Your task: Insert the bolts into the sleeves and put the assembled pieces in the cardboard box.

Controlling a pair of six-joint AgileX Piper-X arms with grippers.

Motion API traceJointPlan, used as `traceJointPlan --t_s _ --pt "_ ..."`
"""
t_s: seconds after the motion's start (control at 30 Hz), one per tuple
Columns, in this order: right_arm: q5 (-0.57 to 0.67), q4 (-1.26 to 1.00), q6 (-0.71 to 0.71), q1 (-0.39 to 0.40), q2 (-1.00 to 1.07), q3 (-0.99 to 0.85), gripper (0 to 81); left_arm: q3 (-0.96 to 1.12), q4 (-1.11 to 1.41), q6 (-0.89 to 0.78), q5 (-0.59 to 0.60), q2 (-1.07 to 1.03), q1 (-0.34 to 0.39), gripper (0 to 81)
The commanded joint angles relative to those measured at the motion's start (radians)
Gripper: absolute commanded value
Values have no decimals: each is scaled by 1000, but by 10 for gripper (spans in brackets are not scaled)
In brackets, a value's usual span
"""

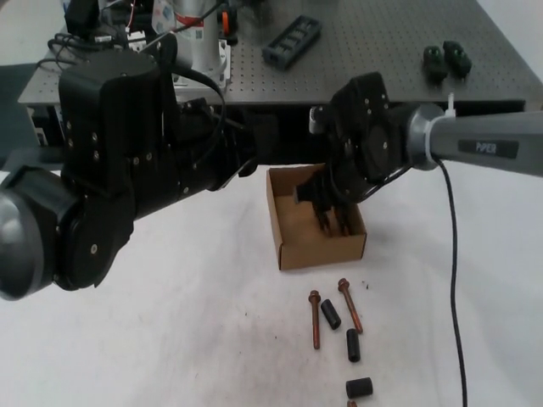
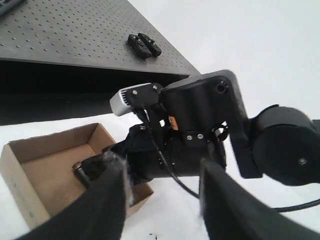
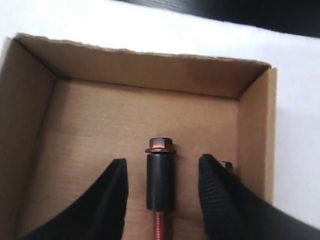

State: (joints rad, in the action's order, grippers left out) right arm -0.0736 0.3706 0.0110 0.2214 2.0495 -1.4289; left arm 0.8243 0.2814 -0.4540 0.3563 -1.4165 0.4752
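The right gripper (image 3: 164, 164) is spread wide over the box (image 3: 145, 70).
A sleeved bolt (image 3: 160, 175) lies on the box floor between its fingers, touching neither. The left gripper (image 2: 162, 167), also open, is held up beside the box. Three bolts (image 1: 315, 318) and three sleeves (image 1: 353, 345) lie loose nearby.

The right pincer (image 1: 333, 219) hangs inside the cardboard box (image 1: 322, 253), blocking its opening.

High camera looks down forward; all views share the cardboard box (image 1: 321, 251).
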Motion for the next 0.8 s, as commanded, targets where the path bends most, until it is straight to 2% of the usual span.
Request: traceJointPlan --t_s 0.0,0.13,0.23,0.47,0.6,0.77 --pt "0 63 4 -5 -174 -15 302 0 4 15 -13 9 0 330" --pt "0 297 4 -9 -325 13 302 0 4 15 -13 9 0 330" --pt "2 393 4 0 -386 89 302 0 4 33 -13 9 0 330" --pt "4 354 4 30 -325 251 302 0 4 47 -13 9 0 330" --pt "53 312 4 35 -248 258 302 0 4 47 -13 9 0 330" --pt "50 288 4 38 -178 258 302 0 4 47 -13 9 0 330"
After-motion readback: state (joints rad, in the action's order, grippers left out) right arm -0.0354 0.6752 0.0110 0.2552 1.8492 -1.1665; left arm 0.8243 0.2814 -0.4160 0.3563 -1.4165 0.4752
